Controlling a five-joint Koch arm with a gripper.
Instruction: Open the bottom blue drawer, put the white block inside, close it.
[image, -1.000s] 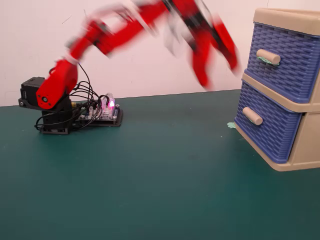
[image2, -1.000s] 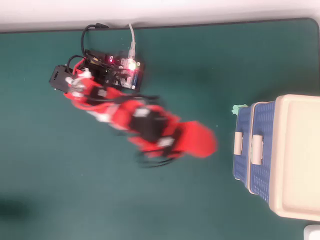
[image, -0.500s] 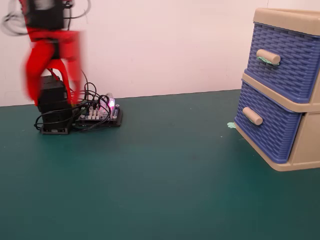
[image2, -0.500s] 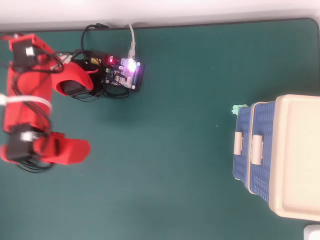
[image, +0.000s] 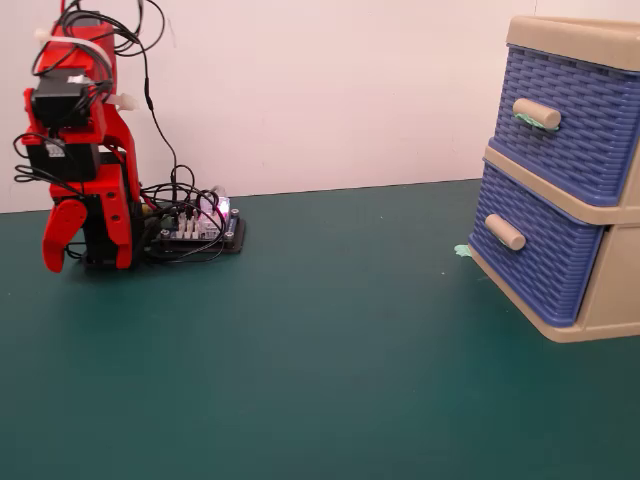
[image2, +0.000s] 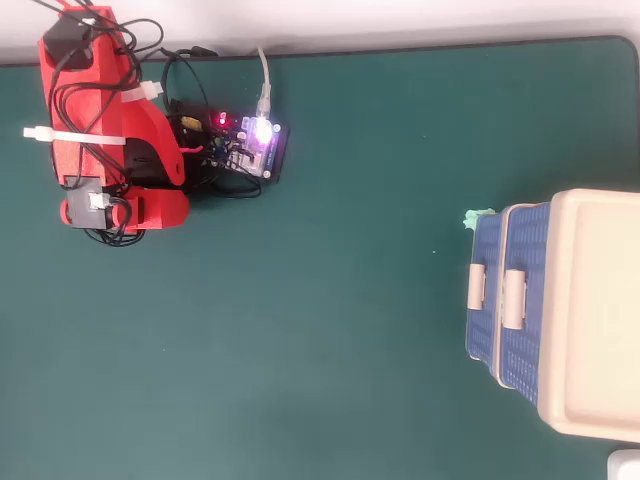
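Your arm stood folded up over its base at the 9 o'clock side of the fixed view, with the tool (image: 85, 245) hanging down just above the desk (image: 320, 360). Its two red jaws pointed downward, one beside the other, and they were partly open; no object showed between them. A lit circuit board (image: 195, 228) sat just beside the base, toward 3 o'clock from it.

The bottom blue drawer (image: 535, 255) sat pushed in flush with its beige frame at the 3 o'clock edge of the fixed view, well apart from the arm. Its plain beige handle (image: 505, 232) stuck out toward the arm. Above it, the upper drawer (image: 570, 120) was shut too, green tape on its handle. The white block was not visible in either view.
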